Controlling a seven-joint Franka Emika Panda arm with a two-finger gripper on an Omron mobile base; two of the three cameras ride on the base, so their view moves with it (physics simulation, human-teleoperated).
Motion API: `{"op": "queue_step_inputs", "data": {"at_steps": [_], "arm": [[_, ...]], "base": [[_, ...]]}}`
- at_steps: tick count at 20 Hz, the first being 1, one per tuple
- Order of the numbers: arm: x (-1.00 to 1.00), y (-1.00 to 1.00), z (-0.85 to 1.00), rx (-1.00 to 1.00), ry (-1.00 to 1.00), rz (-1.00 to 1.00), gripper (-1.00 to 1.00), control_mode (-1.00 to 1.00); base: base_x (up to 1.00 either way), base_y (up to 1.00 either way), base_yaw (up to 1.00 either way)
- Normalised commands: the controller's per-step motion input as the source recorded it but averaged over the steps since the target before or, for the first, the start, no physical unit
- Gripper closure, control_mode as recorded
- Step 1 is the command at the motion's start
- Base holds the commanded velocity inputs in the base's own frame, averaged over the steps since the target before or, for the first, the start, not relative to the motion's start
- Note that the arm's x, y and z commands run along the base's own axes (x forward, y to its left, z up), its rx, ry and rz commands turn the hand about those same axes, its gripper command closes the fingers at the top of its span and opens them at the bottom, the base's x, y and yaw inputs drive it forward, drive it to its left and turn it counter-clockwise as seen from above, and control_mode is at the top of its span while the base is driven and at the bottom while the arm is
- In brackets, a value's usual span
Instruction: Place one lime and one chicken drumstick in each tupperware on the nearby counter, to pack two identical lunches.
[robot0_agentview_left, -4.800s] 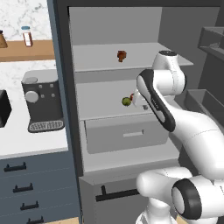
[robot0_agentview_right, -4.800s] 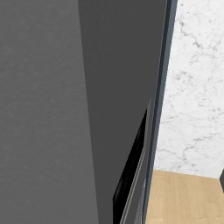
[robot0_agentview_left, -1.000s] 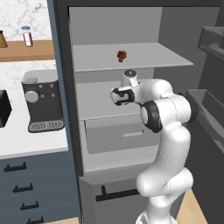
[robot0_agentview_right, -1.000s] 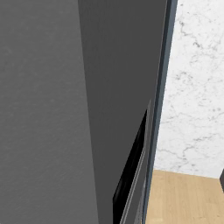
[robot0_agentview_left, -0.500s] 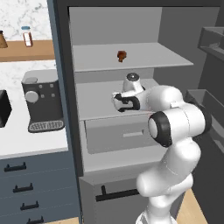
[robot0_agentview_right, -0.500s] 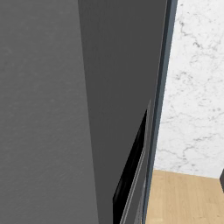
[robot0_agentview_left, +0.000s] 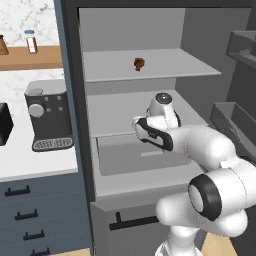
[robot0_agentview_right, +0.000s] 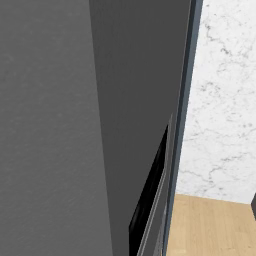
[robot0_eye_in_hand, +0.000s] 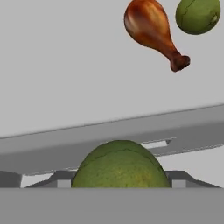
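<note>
Fingertips show on either side of a round green lime hard against the hand camera; probably clamped on it, though I cannot tell. Beyond, on the grey fridge shelf, lie a glossy orange-brown chicken drumstick and, just beside it, a second green lime. Judged step: first lime pickup; next, withdraw from the fridge toward the white counter.

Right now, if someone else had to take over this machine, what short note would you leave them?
Pincer: seems closed on a lime, at the middle shelf's front edge.
Things: a drumstick and a second lime lie on the shelf beyond; another drumstick sits on the upper shelf.
Done: first lime picked, apparently.
Left: carry it to a tupperware on the counter, then pack the rest.
</note>
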Motion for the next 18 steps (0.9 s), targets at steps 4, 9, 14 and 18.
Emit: {"op": "queue_step_inputs", "data": {"at_steps": [4,9,14,18], "arm": [[-1.00,0.04,0.67,0.00,0.05,0.08,1.00,-1.00],[-1.00,0.00,0.66,0.00,0.08,0.05,1.00,-1.00],[-1.00,-0.01,0.19,0.00,0.01,0.00,1.00,-1.00],[-1.00,-0.02,0.00,0.00,0.00,0.00,1.00,-1.00]], "base": [[0.00,0.00,0.00],[0.00,0.00,0.00],[0.00,0.00,0.00],[0.00,0.00,0.00]]}}
